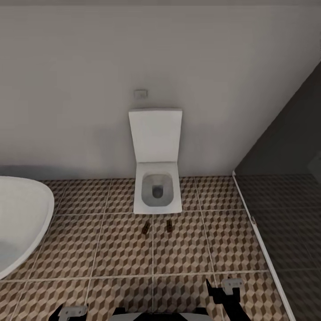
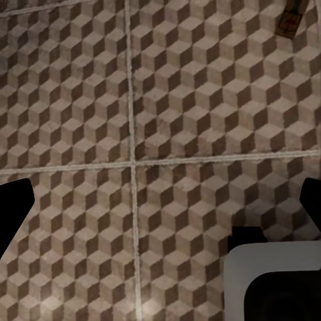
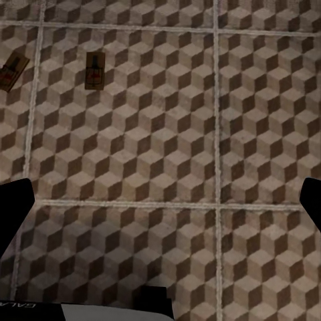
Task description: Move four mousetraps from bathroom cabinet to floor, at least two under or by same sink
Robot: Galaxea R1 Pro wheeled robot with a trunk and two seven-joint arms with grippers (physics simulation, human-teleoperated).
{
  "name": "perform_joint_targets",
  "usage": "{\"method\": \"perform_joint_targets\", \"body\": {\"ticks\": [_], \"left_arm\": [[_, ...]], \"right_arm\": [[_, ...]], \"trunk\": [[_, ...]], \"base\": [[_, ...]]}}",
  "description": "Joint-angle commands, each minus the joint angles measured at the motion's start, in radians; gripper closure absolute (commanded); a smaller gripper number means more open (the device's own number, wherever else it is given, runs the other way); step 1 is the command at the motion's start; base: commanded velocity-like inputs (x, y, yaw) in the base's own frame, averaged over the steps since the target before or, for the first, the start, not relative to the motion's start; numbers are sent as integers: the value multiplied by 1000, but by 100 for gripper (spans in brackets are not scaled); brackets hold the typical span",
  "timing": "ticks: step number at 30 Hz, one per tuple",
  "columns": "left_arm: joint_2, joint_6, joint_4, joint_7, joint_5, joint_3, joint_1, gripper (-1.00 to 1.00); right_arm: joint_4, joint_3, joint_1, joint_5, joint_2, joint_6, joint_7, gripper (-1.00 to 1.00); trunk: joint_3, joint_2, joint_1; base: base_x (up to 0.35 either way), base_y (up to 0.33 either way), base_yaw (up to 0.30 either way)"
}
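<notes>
Two grippers sit low at the near edge of the head view: the left gripper [image 1: 71,312] near the near-left corner of the floor, the right gripper [image 1: 225,290] raised a little higher toward the near right, both over tiled floor [image 1: 116,249]. In each wrist view the two dark fingertips [image 2: 13,207] [image 3: 15,204] stand at opposite edges with bare tile between them, so both sets of jaws are wide open and hold nothing. Two mousetraps lie flat on the floor just in front of the toilet [image 1: 157,178]: one mousetrap [image 1: 146,228] [image 3: 10,71] [image 2: 289,20] tilted, the other mousetrap [image 1: 169,225] [image 3: 94,71] just beside it and nearly square to the grout lines; they are close but apart, each near the grout line that runs toward the toilet's front edge. The toilet stands against a plain pale wall [image 1: 89,89], lid up, with a small flush plate [image 1: 140,93] above. A white basin [image 1: 18,218] curves in at the floor's left edge. A dark glass partition [image 1: 285,214] bounds the right edge.
</notes>
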Motion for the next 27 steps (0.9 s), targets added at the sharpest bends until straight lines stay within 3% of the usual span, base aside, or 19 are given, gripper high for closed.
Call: {"method": "perform_joint_targets", "body": {"ticks": [1, 27], "left_arm": [[-1, -4, 3, 2, 2, -8, -1, -100], [-4, -4, 3, 2, 2, -8, -1, -100]], "right_arm": [[1, 8, 0, -10, 0, -3, 1, -100], [1, 8, 0, -9, 0, -3, 4, -100]], "trunk": [[0, -1, 1], [31, -1, 1]], "base": [[0, 0, 0], [0, 0, 0]]}}
